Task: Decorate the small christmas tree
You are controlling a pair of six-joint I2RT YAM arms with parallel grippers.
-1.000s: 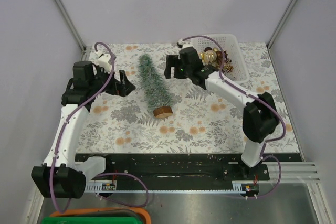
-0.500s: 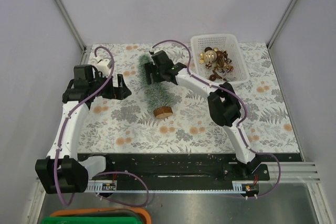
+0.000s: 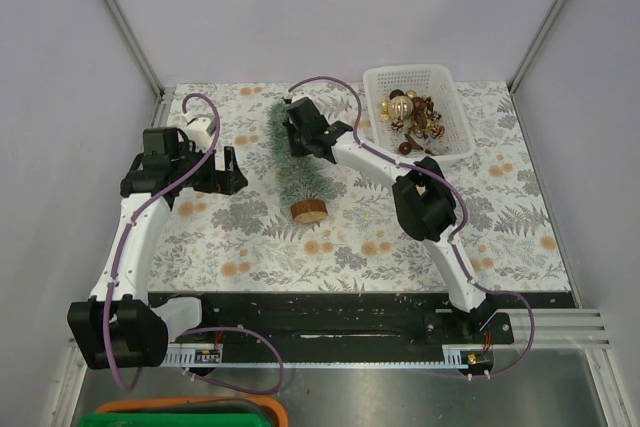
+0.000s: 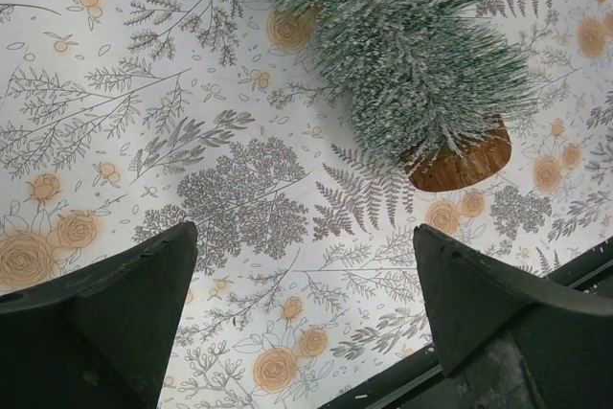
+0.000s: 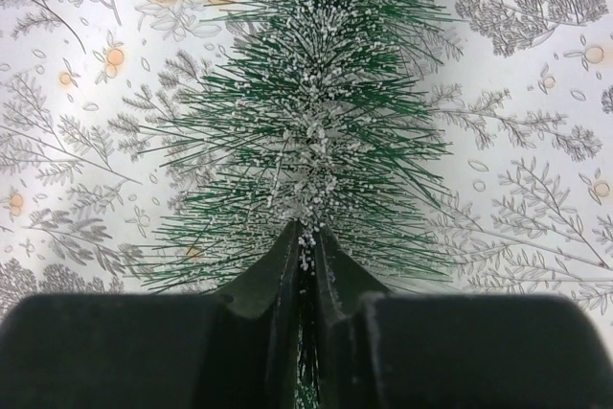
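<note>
The small christmas tree (image 3: 300, 179), frosted green on a round wooden base (image 3: 310, 211), lies on its side on the floral mat. My right gripper (image 3: 297, 139) is shut on the tree's middle; in the right wrist view the bristles (image 5: 306, 112) spread out from between the closed gripper (image 5: 306, 237). My left gripper (image 3: 229, 169) hovers open to the left of the tree, apart from it. Seen from the left wrist, the tree (image 4: 412, 55) and its base (image 4: 462, 162) lie beyond the open gripper (image 4: 305, 233), which holds nothing.
A white basket (image 3: 447, 85) at the back right holds gold and brown baubles and bows (image 3: 412, 114). The floral mat (image 3: 240, 247) covers the table. A black rail (image 3: 300, 312) runs along the near edge, by the arm bases.
My right arm came down to the tree and its jaws closed on the middle. The tree's top still lies on the mat. The left arm came down a little.
</note>
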